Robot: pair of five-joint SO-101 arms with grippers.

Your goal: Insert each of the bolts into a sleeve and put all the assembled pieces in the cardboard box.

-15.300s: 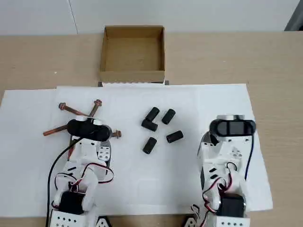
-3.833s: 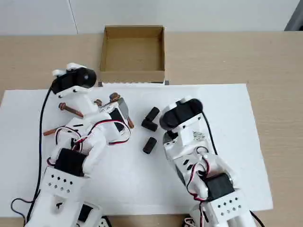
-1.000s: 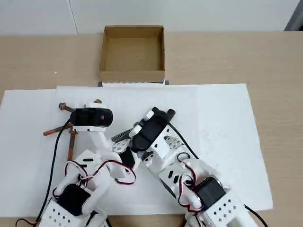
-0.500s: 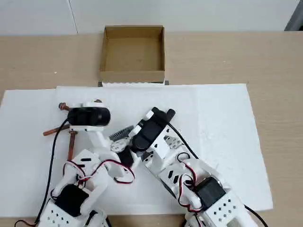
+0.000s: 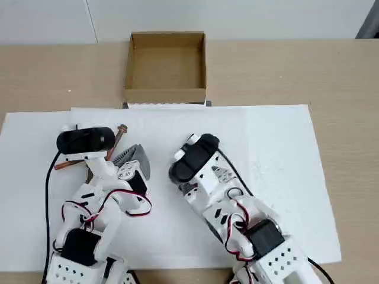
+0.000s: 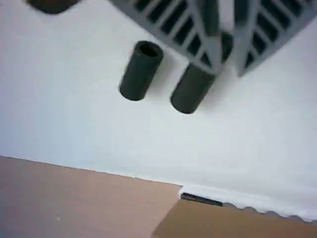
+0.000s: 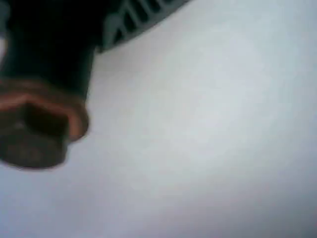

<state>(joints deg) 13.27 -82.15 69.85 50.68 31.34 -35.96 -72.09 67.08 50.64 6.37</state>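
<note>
Bright, even light from above throws soft shadows beside the sleeves (image 6: 141,69)

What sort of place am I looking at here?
Probably a robotics lab or workshop bench: two small white robot arms at a wooden table, with copper-coloured metal bolts, short black cylindrical sleeves and an open cardboard box.

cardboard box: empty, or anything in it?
Empty. The high view looks down into the cardboard box, and its brown floor is bare from wall to wall.
</note>
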